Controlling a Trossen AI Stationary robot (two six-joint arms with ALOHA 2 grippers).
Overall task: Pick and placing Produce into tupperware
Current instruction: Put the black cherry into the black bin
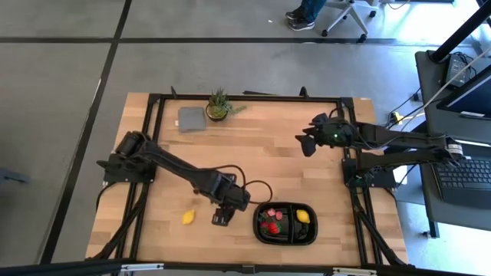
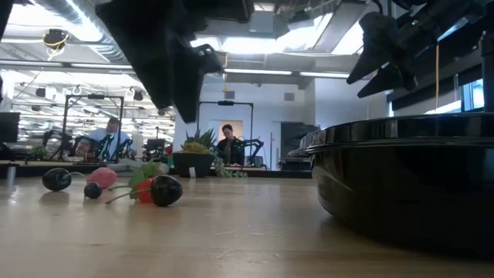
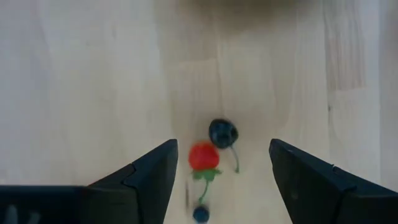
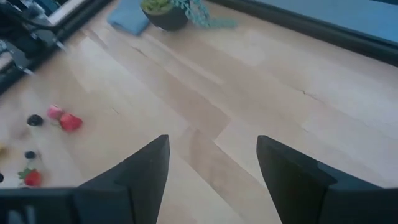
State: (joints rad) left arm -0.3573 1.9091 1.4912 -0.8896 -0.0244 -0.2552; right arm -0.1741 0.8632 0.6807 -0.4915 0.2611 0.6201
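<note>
My left gripper (image 1: pixel 221 218) hangs low over the bench (image 1: pixel 253 153) just left of the black tupperware (image 1: pixel 285 224), with its fingers (image 3: pixel 149 180) wide open and holding nothing, and a red strawberry (image 3: pixel 203 156) and a dark cherry (image 3: pixel 222 132) sit between them. I think I should line the fingers up on just the strawberry, go straight down, and close softly so the cherry does not get pushed away. My right gripper (image 1: pixel 307 142) waits up high, open and empty.

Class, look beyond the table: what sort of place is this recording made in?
Probably a robotics lab or workshop: a wooden table in a black frame, people seated at workstations in the room behind, and a laptop beside the rig.
</note>
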